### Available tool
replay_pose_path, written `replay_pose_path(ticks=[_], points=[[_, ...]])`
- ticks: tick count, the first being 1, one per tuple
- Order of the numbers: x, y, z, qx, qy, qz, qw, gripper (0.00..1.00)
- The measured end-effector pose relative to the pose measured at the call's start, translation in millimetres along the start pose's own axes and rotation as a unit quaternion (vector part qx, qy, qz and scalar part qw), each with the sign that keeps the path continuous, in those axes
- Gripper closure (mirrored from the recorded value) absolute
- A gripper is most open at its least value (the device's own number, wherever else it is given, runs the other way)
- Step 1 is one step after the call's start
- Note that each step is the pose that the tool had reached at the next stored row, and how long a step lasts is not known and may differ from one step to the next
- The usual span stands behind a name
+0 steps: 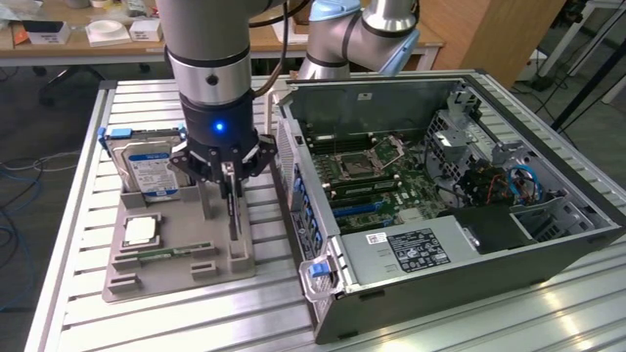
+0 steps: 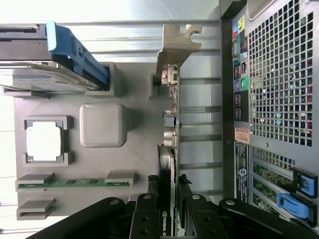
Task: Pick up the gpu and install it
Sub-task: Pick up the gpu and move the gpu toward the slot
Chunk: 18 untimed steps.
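Gripper (image 1: 231,174) fingers closed partway on the gpu (image 1: 234,213), which stood upright along the edge of the grey tray (image 1: 166,279) nearest the open computer case (image 1: 470,282); slatted metal table (image 1: 146,323), wooden desk (image 1: 78,50) behind

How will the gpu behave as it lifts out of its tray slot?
Probably stiff: the gpu is a thin board standing on edge. Likely end-heavy toward its metal bracket, so it may tilt. Exposed components look fragile.

gpu (image 2: 169,132) bracket (image 2: 177,46): dull metal | tray (image 2: 134,92): matt grey plastic
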<state>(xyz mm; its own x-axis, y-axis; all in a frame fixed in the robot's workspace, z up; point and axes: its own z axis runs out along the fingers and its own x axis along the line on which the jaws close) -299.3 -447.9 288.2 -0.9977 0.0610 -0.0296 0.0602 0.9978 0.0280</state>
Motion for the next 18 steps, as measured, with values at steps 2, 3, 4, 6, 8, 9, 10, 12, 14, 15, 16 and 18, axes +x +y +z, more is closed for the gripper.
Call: replay_pose_path(ticks=[2, 3, 4, 6, 8, 9, 10, 12, 14, 15, 16, 18], points=[[-0.1, 0.1, -3.8, 0.0, 0.0, 0.0, 1.0, 0.74], [-0.2, 0.2, -6.1, 0.0, 0.0, 0.0, 1.0, 0.74], [-0.2, 0.2, -8.1, 0.0, 0.0, 0.0, 1.0, 0.74], [-0.4, 0.3, -12.0, 0.0, 0.0, 0.0, 1.0, 0.74], [-0.5, 0.4, -15.8, 0.0, 0.0, 0.0, 1.0, 0.74], [-0.5, 0.5, -17.6, 0.0, 0.0, 0.0, 1.0, 0.74], [-0.6, 0.5, -19.5, 0.0, 0.0, 0.0, 1.0, 0.74], [-0.7, 0.6, -22.7, 0.0, 0.0, 0.0, 1.0, 0.74], [-0.8, 0.7, -25.3, 0.0, 0.0, 0.0, 1.0, 0.74], [-0.8, 0.7, -26.5, 0.0, 0.0, 0.0, 1.0, 0.74], [-0.8, 0.8, -27.6, 0.0, 0.0, 0.0, 1.0, 0.74], [-0.9, 0.8, -30.5, 0.0, 0.0, 0.0, 1.0, 0.74]])
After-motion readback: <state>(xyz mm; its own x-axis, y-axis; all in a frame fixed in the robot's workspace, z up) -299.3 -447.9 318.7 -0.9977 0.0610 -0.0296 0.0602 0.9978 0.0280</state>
